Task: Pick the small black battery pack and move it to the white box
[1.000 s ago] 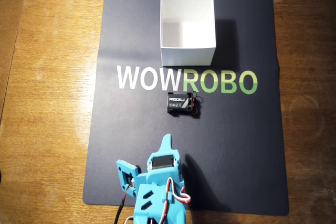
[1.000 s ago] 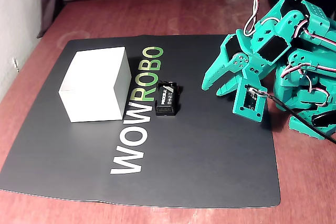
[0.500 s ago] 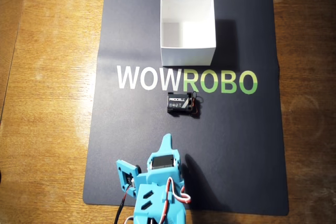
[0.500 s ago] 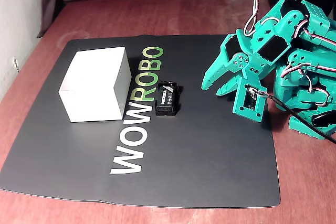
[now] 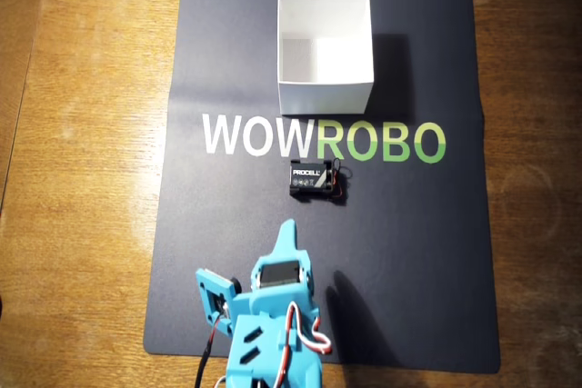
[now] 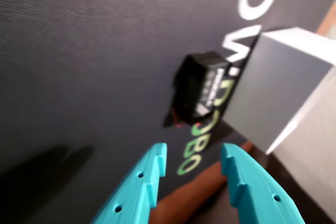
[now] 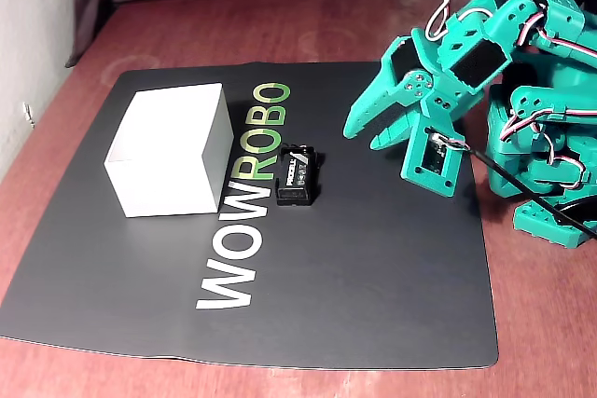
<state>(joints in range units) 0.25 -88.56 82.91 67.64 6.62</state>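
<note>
The small black battery pack (image 5: 316,179) lies flat on the dark mat, just below the "ROBO" lettering, with thin wires at its right end. It also shows in the wrist view (image 6: 202,90) and the fixed view (image 7: 296,177). The open-topped white box (image 5: 325,52) stands on the mat beyond it, empty in the overhead view; it also shows in the wrist view (image 6: 283,87) and the fixed view (image 7: 168,151). My teal gripper (image 5: 287,233) hovers above the mat short of the battery, open and empty (image 6: 191,150) (image 7: 366,135).
The dark mat (image 5: 409,252) with "WOWROBO" lettering lies on a wooden table (image 5: 82,179). The arm's teal base and cables (image 7: 550,156) stand at the mat's right edge in the fixed view. A wall and dark cloth are at that view's far left.
</note>
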